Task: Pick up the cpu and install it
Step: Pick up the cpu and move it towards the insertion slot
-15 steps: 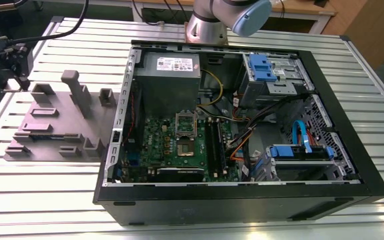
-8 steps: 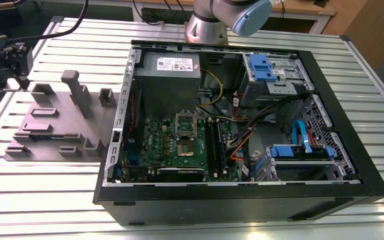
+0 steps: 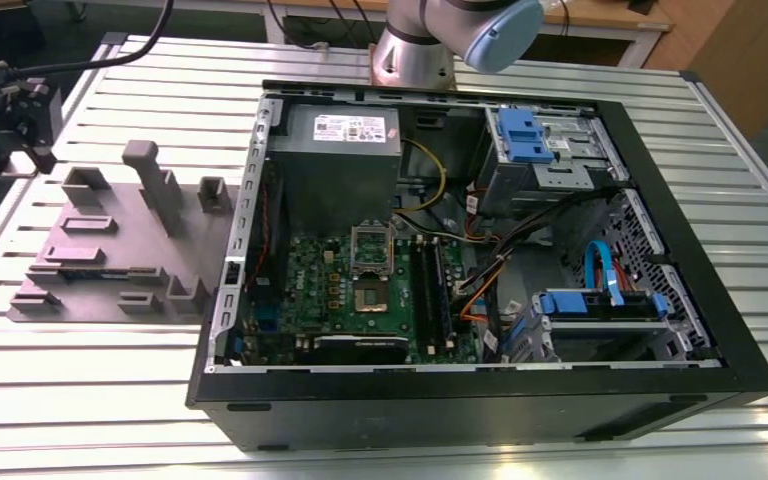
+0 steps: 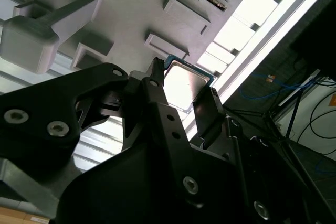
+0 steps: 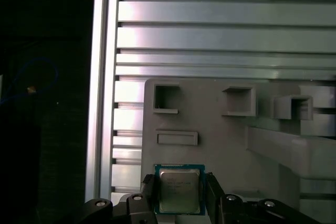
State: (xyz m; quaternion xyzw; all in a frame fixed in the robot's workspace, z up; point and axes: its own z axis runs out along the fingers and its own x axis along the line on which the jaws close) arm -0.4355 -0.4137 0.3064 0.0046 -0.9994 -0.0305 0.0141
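Observation:
The cpu (image 5: 179, 191) is a small square chip with a shiny silver top and a thin green rim. It sits over the corner of the grey fixture plate (image 5: 220, 140) by the table's edge. My gripper (image 5: 181, 203) has a black finger pressed against each of two opposite sides of the chip, so it is shut on it. In the second wrist view the cpu (image 4: 185, 83) shows bright between the same fingers of the gripper (image 4: 184, 98). The chip is lifted clear of the plate. The open computer case (image 3: 478, 395) lies on the table, with the motherboard socket (image 3: 369, 297) uncovered.
The grey fixture plate (image 3: 104, 250), with raised blocks and pockets, lies at the exterior view's left of the case. Upright posts (image 3: 157, 185) stand on it. Inside the case are cables (image 3: 491, 270), blue drive bays (image 3: 524, 135) and a power supply (image 3: 337, 135). The slatted metal table (image 3: 91, 370) ends close to the plate.

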